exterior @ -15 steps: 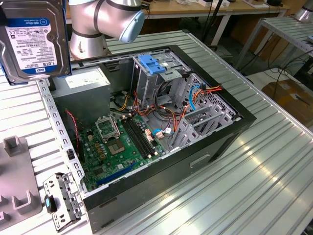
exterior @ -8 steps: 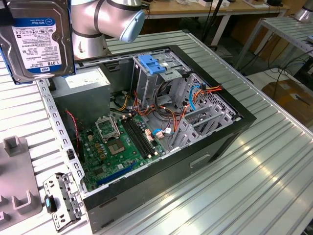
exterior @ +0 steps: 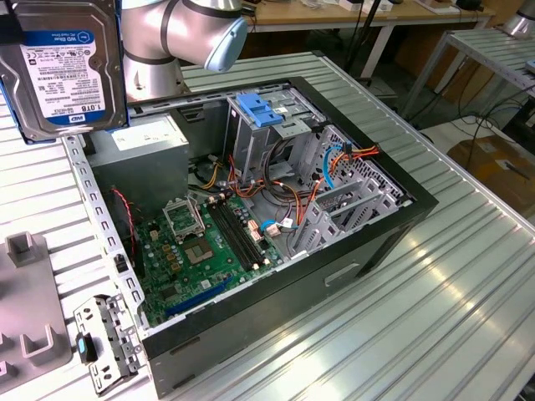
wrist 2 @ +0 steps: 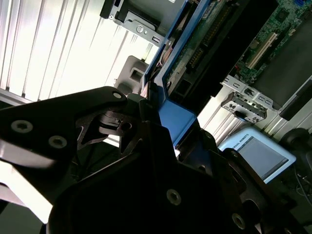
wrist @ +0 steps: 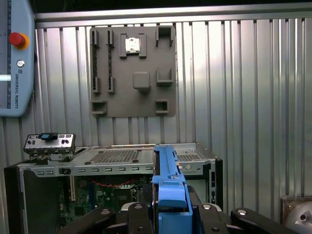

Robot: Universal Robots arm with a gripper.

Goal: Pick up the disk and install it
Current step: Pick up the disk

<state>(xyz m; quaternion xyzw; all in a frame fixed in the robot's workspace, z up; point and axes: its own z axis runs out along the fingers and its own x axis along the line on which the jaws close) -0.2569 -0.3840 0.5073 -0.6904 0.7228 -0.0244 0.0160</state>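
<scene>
Black robot gripper clenched on flat dark hard drive with bright blue plastic side rails, pinching blue rail in both wrist views. Drive hangs up in air, well above ribbed metal table, off open black computer case corner at exterior view's left. Silver robot arm just beside it. Grey drive cage with lighter blue latch plate sits well apart. Drive itself: labelled face toward exterior camera, blue rails along the edges.
</scene>
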